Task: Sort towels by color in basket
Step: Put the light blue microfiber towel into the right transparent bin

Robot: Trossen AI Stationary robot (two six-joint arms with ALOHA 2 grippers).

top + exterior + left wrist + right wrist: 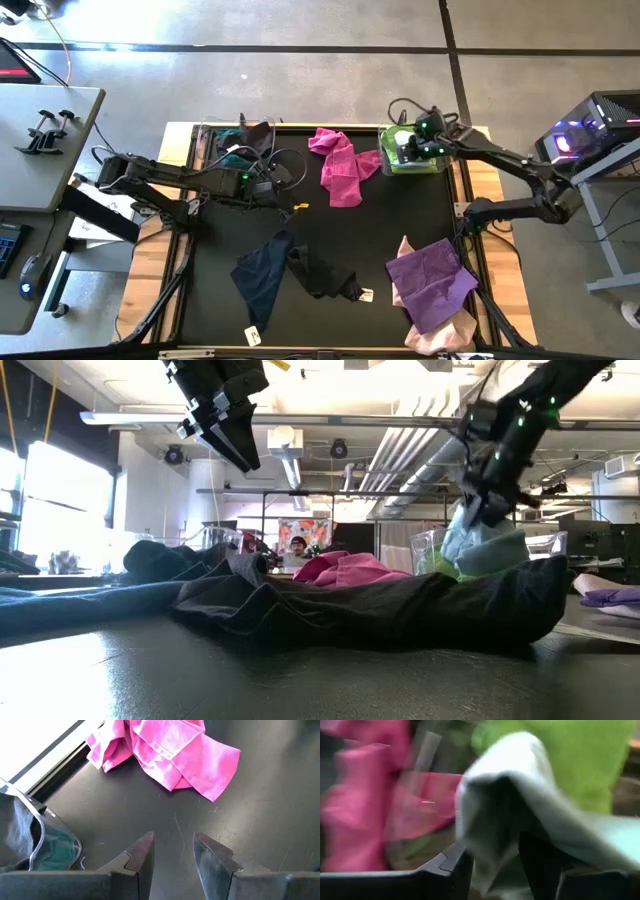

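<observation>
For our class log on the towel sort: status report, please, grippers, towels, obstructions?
Right gripper shut on mint towel, over lime bin. Left gripper open, empty, above mat near magenta towel. Nothing obstructing.

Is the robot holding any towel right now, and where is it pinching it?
The right gripper pinches the mint towel at a bunched fold over the basket. The left gripper holds nothing.

High cam looks straight down, whole table and both arms in frame. Low cam sits at tabletop level, looks across into the room. Left wrist cam aims down, close over the mat, magenta towel ahead; high view shares it. Right wrist cam is pressed close to a mint towel; low view shares it.
</observation>
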